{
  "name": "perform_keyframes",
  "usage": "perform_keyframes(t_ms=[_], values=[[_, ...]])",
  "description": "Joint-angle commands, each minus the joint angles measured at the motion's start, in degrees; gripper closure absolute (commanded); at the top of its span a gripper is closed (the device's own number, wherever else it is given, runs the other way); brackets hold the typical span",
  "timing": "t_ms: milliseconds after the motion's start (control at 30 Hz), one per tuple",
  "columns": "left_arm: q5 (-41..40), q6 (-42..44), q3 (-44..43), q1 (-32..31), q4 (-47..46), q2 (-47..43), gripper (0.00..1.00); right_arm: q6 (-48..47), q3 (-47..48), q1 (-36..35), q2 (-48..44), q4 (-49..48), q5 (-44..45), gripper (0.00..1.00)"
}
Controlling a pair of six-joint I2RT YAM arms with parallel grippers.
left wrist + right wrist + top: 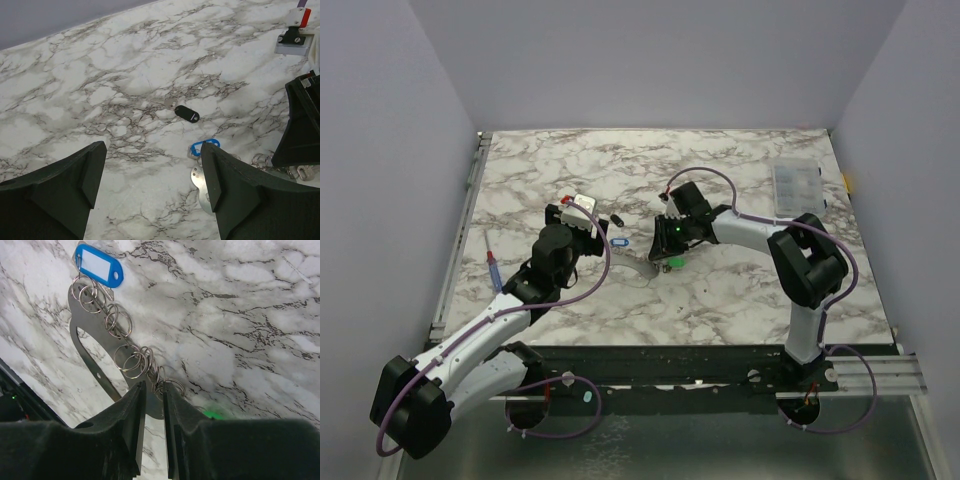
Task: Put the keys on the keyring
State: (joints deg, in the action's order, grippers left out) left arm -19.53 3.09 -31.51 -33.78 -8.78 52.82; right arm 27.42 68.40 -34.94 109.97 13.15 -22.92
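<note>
— Blue key [97, 265] upper left, touching the keyring [147, 362] chain; green key [215, 415] lower centre, mostly hidden.
— Jaws?
— Right gripper [154, 390] partly open at keyring; left gripper [152, 175] spread, empty, over marble table [100, 75].

A white-and-grey marble tabletop [740, 290] carries everything. The left gripper [585, 225] hovers near a small black key tag and a tiny blue-headed key [615, 241]. The right gripper [663, 252] points down at one end of a thin silvery-grey metal keyring [640, 265], not yet pinching it, just beside a tiny green-headed key [672, 263]. A blue-and-red pen-like tool [494, 268] lies at the left edge. A clear plastic compartment box [794, 185] sits far right.
</note>
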Motion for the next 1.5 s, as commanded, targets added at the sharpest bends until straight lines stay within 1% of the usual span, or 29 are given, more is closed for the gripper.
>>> perform_keyframes(t_ms=[0, 67, 333, 433, 600, 733, 900, 933, 967, 1033, 1067, 1133, 1267, 1400, 1467], values=[[1.08, 0.60, -1.63, -0.19, 0.02, -0.70, 0.17, -0.06, -0.04, -0.82, -0.08, 1.47, 1.96, 0.72], [1.07, 0.68, -1.62, -0.16, 0.04, -0.70, 0.17, -0.21, 0.25, -0.95, -0.32, 1.93, 2.40, 0.73], [1.12, 0.69, -1.63, -0.19, 0.04, -0.61, 0.17, -0.94, 1.11, -1.52, -0.67, 3.36, 4.09, 0.74], [1.11, 0.69, -1.63, -0.14, -0.01, -0.54, 0.17, -1.13, 1.46, -1.71, -0.89, 3.63, 4.46, 0.78], [1.07, 0.79, -1.57, -0.15, -0.01, -0.50, 0.17, -1.47, 2.20, -2.02, -0.99, 4.30, 4.95, 0.79], [1.13, 0.79, -1.62, -0.15, 0.01, -0.43, 0.17, -1.82, 2.73, -2.29, -1.16, 4.88, 5.58, 0.83], [1.16, 0.78, -1.61, -0.14, 0.02, -0.40, 0.17, -2.13, 3.23, -2.58, -1.47, 5.66, 6.42, 0.83], [1.16, 0.77, -1.61, -0.15, 0.07, -0.35, 0.17, -2.15, 3.30, -2.59, -1.58, 5.74, 6.50, 0.83], [1.16, 0.75, -1.65, -0.15, 0.05, -0.35, 0.17, -2.27, 3.31, -2.59, -1.72, 5.79, 6.52, 0.80], [1.25, 0.69, -1.63, -0.15, 0.01, -0.34, 0.17, -2.32, 3.32, -2.67, -1.97, 5.79, 6.56, 0.70], [1.25, 0.70, -1.65, -0.15, 0.02, -0.35, 0.17, -2.36, 3.27, -2.66, -2.10, 5.83, 6.65, 0.66], [1.20, 0.69, -1.64, -0.15, 0.04, -0.35, 0.17, -2.32, 3.23, -2.73, -2.29, 5.84, 6.64, 0.63], [1.33, 0.69, -1.69, -0.15, 0.06, -0.39, 0.17, -2.35, 3.40, -2.84, -2.39, 6.09, 6.60, 0.63], [1.42, 0.69, -1.67, -0.15, 0.02, -0.35, 0.17, -2.44, 3.73, -3.02, -2.57, 6.36, 6.84, 0.67], [1.42, 0.69, -1.69, -0.16, 0.04, -0.35, 0.17, -2.50, 3.92, -3.16, -2.57, 6.53, 6.96, 0.68]])
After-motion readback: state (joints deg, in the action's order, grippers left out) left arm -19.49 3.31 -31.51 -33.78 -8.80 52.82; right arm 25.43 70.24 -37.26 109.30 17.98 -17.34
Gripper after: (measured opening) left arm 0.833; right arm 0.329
